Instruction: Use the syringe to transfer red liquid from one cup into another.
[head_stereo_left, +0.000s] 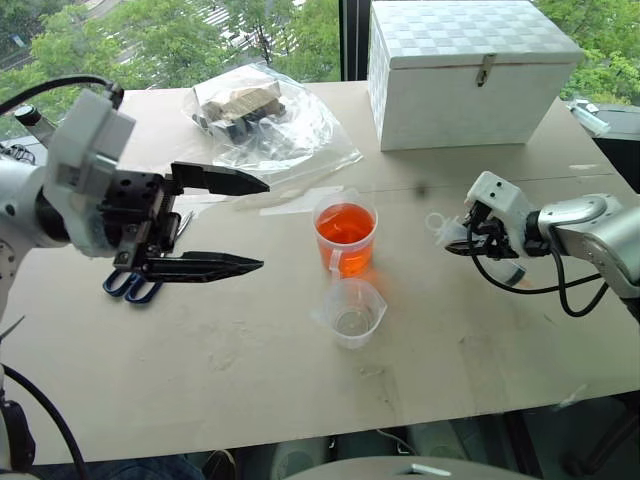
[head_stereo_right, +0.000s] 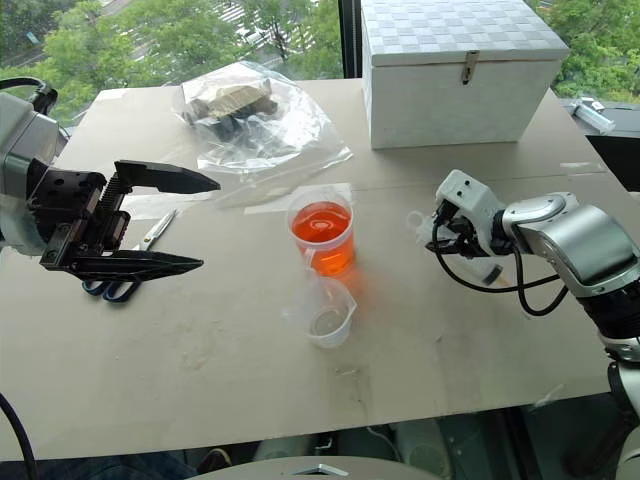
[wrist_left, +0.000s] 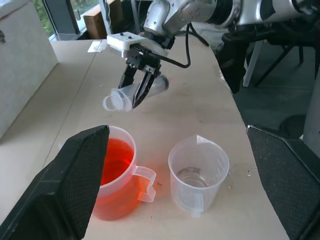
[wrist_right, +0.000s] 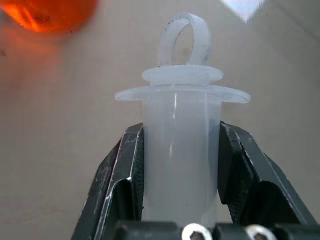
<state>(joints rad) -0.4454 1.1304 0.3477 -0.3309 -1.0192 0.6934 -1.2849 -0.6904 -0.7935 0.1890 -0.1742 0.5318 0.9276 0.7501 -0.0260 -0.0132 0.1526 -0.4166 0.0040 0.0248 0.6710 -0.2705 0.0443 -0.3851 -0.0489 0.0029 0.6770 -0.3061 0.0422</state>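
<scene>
I had the right gripper (head_stereo_left: 462, 240) clamped on the syringe (wrist_right: 181, 145) barrel, off the surface (head_stereo_left: 240, 370), right of the cup of red liquid (head_stereo_left: 345, 238). Left gripper (head_stereo_left: 255, 225) hung open. Pickup done; next I'd need the tip swung down into that cup, spouted cup (head_stereo_left: 353, 312) waiting.

Clear plastic syringe (wrist_right: 181, 150): middle of barrel hidden behind right gripper (wrist_right: 181, 165); blue-handled scissors (head_stereo_left: 135, 286) partly hidden by left gripper (head_stereo_left: 255, 225)
</scene>
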